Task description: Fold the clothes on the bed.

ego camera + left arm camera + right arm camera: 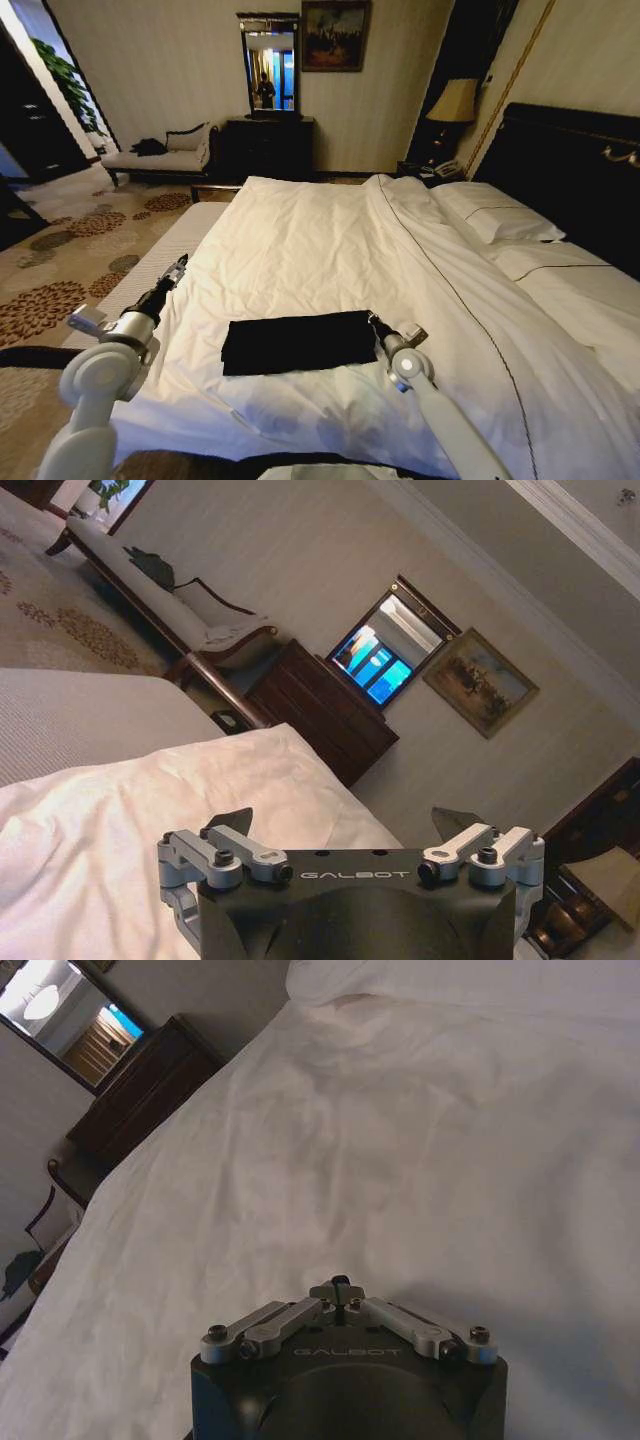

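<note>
The bed (330,230) is the biggest thing here, a wide double with a white duvet (300,250) spread over it, white pillows (495,215) at the far right and a tall dark headboard (570,170) behind them. In the right wrist view the duvet (380,1140) runs away from the gripper in soft creases toward a dark dresser (140,1095); in the left wrist view its edge (150,810) lies just ahead of the fingers, with the patterned carpet (50,620), a pale chaise (190,605), the dresser (320,710) and a mirror (385,655) farther off.

The black T-shirt (298,342) lies folded into a flat rectangle on the near part of the duvet, between the two grippers, its lettering hidden.

The right gripper (377,322) sits at the shirt's right edge, close against or touching the cloth. From its own wrist camera the gripper (342,1284) has its fingers drawn together to a single tip, with nothing seen between them.

The left gripper (180,266) is off to the shirt's left, well apart from it, over the bed's edge and pointing away from the robot. Its own camera shows the gripper (350,825) with the two dark fingertips (232,820) spread wide and bare
</note>
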Controlling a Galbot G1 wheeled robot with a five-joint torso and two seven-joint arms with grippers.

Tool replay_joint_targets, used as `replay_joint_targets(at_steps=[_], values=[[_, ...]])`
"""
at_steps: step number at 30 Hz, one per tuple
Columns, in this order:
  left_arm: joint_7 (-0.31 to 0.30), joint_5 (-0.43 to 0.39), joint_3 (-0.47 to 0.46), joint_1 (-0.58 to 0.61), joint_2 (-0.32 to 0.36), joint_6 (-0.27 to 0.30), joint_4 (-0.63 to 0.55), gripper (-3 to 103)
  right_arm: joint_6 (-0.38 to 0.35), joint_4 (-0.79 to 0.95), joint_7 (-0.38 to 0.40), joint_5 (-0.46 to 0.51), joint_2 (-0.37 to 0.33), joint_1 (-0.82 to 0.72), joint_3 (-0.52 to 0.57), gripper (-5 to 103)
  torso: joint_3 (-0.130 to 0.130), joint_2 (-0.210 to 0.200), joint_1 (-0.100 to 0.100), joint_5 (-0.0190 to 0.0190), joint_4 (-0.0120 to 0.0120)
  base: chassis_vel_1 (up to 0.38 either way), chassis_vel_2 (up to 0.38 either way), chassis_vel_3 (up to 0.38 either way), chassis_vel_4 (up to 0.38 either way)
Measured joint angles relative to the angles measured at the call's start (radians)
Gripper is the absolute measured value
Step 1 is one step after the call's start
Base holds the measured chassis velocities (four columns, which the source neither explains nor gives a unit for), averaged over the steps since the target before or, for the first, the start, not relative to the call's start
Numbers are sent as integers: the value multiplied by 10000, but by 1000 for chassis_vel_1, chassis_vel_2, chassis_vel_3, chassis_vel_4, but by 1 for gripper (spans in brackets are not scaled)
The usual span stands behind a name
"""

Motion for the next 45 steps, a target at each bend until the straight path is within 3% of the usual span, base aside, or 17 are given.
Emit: replay_joint_targets(at_steps=[2,9,11,15,17,18,22,23,24,45], values=[[1,6,-3,26,-8,0,-20,100,7,0,1,-74,26,-10,24,1,0,0,0,1,0,0,0,0,0],[6,36,-104,215,-84,-19,-131,100,379,283,338,-1011,-132,-421,772,33,0,1,0,0,1,0,0,0,0],[8,36,-119,232,-91,-23,-147,100,382,462,560,-873,-168,-590,919,33,0,0,0,0,1,0,0,0,0],[11,5,-160,247,-150,-40,-269,100,49,1439,1245,321,-129,-1832,1334,55,-1,1,0,-1,0,0,0,0,0],[11,-23,-174,243,-151,-41,-293,100,-19,1553,1311,353,-94,-2038,1326,55,-1,0,0,-1,-1,0,0,0,0],[19,-141,-273,260,-145,-50,-398,100,-180,1788,1482,363,23,-2519,1196,66,-1,1,0,-2,-5,0,0,0,0],[141,-454,-730,409,-73,-145,-760,100,-273,1991,1649,308,383,-3036,871,77,-2,2,-1,-2,4,0,0,0,0],[183,-643,-946,530,-33,-152,-1074,100,-148,2117,1635,294,774,-3374,864,93,-3,4,-1,-6,3,0,0,0,0],[184,-608,-953,613,-61,-153,-1102,100,-70,2153,1609,321,889,-3449,907,97,-3,4,0,-3,2,0,0,0,0],[167,-257,-1184,1361,-528,-209,-1417,100,777,3540,1116,854,2300,-4233,1305,100,0,1,1,0,2,0,0,0,0]])
